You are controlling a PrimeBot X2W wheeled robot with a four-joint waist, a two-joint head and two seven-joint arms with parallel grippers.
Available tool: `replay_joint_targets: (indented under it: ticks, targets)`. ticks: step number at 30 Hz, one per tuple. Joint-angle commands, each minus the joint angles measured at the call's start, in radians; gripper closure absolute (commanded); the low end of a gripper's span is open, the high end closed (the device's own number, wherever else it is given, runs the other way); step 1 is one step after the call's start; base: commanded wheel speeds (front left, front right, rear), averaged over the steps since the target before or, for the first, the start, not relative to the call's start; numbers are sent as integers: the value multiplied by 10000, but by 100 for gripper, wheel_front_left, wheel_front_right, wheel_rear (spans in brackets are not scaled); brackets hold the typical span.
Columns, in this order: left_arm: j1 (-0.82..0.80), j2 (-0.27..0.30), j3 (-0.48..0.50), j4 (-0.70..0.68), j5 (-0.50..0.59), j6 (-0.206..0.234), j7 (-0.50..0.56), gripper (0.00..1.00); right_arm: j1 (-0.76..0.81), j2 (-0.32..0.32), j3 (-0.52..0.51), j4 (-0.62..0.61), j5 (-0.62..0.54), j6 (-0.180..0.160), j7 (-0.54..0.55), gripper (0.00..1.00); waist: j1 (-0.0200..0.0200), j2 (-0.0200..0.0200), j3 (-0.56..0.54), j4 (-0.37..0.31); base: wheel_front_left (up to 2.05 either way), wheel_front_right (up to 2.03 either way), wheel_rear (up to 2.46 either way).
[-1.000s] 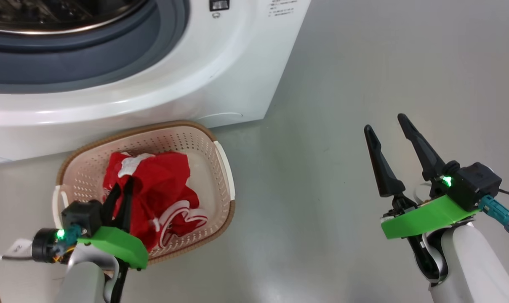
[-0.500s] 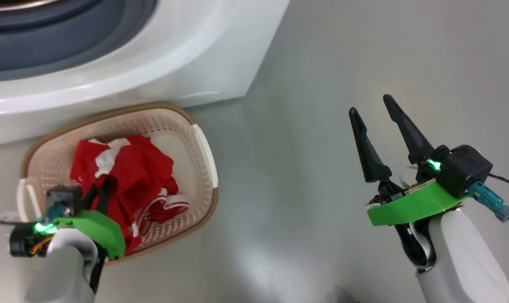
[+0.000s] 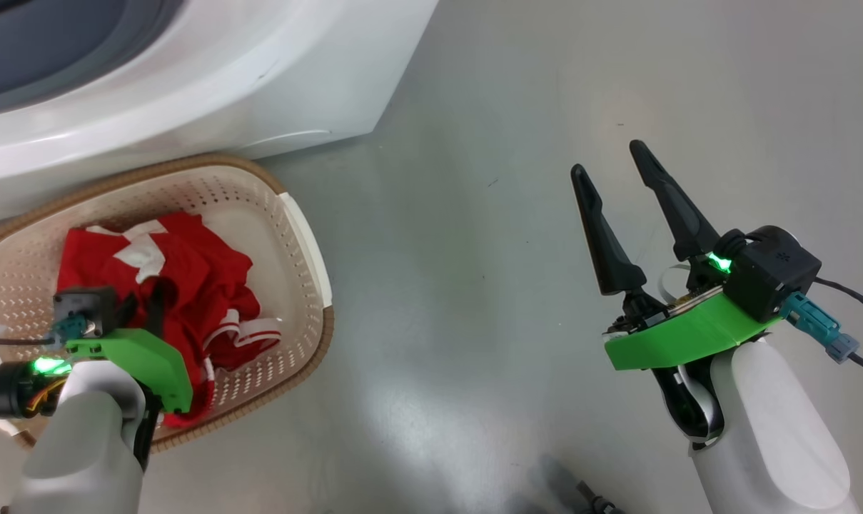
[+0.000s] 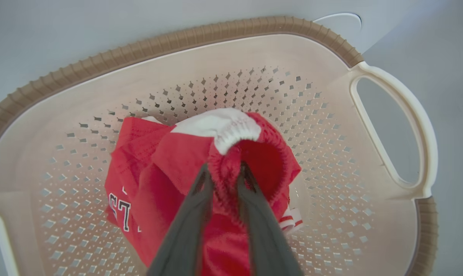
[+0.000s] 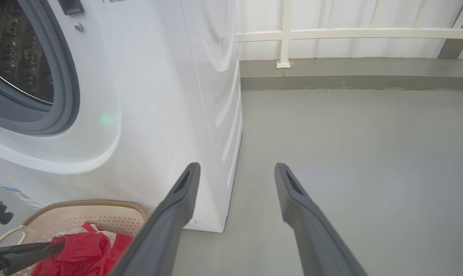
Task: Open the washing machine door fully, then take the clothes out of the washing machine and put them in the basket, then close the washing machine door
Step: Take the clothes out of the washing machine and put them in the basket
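Observation:
The cream basket point(image 3: 306, 235) with its brown rim stands on the floor against the white washing machine point(image 3: 210, 78). The red clothes point(image 3: 195, 285) with white trim lie bunched inside it. My left gripper point(image 3: 145, 294) reaches down into the basket and is opening at a red elastic hem of the clothes point(image 4: 231, 153), with the basket's wall point(image 4: 323, 161) all around. My right gripper point(image 3: 609, 160) hangs open over bare floor to the right, holding nothing. In the right wrist view the right gripper point(image 5: 236, 168) faces the machine's corner, beside the grey gasket point(image 5: 64, 96) and the steel drum point(image 5: 17, 57). The door is out of view.
Grey floor point(image 3: 474, 214) spreads to the right of the machine. A white railing and a low grey kerb point(image 5: 354, 73) close the far side. A small blue label point(image 5: 18, 194) sits low on the machine's front. A dark object point(image 3: 594, 500) lies at the bottom edge.
The head camera has swung, so the machine and basket slide left and up in its picture. My left gripper has begun to open at the clothes inside the basket. My right gripper stays open.

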Motion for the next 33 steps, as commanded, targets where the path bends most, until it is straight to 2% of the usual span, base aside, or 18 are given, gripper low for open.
replay_joint_targets:
  ticks: [1,2,13,33]
  targets:
    - [-6,374,208,17,79,117,-65,14,123,68,198,-193,117,16,-48,0,0,-1,-19,-9,0,0,0]
    - [-33,374,215,78,63,115,-65,0,126,73,198,-181,111,16,-48,0,0,-1,-39,-10,0,0,0]
    - [282,239,564,-496,-336,33,-65,0,302,-95,56,-31,98,16,-48,0,0,-1,-674,301,0,0,0]
    - [2014,-266,1772,-3797,-556,-118,-65,0,1121,-609,-263,163,42,16,-48,0,0,-1,-2529,1169,0,0,0]
